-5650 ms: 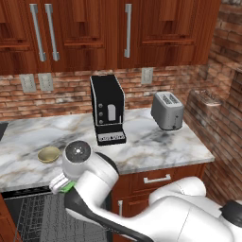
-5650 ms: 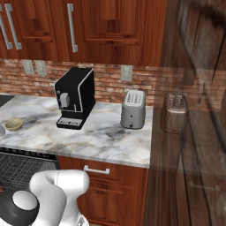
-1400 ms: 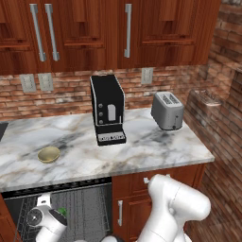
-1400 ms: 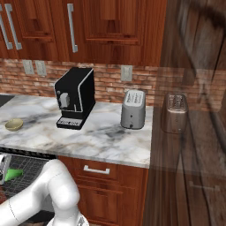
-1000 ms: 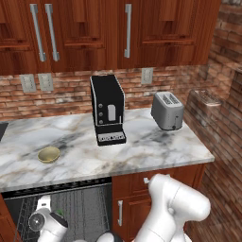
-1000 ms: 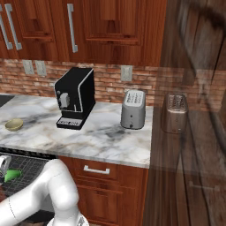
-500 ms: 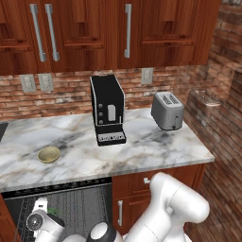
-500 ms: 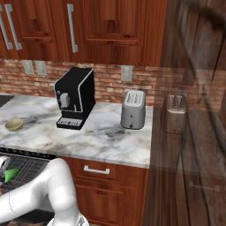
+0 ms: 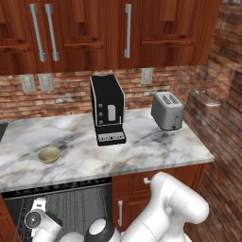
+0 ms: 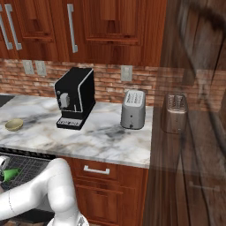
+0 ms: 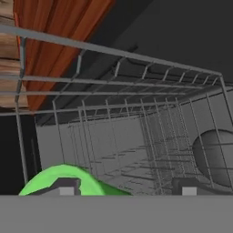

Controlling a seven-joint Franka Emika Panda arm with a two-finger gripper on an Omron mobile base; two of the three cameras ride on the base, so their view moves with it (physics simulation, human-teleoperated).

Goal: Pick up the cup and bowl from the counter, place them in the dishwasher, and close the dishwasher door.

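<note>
The green cup (image 11: 68, 179) lies low inside the open dishwasher (image 9: 71, 203), over its grey wire rack (image 11: 136, 136). My gripper (image 11: 126, 187) is down in the rack with its fingers wide apart. The cup leans against the left fingertip (image 11: 63, 184) and a gap separates it from the right one. From the right base camera the cup (image 10: 10, 174) shows as a green patch beside the gripper (image 10: 3, 170). The tan bowl (image 9: 48, 154) sits on the marbled counter (image 9: 142, 151) at the left, above the dishwasher. The dishwasher door is lowered open beneath the rack.
A black coffee machine (image 9: 108, 109) stands mid-counter and a steel toaster (image 9: 167, 110) to its right. Reddish cabinet fronts (image 9: 137, 198) flank the dishwasher. A brick wall (image 9: 222, 142) closes the right side. My arm (image 10: 39, 190) reaches across the rack opening.
Since 5.7 s ago the arm has swung down from counter height into the dishwasher with the cup. Over the last second the hand has hardly moved. The bowl has stayed put.
</note>
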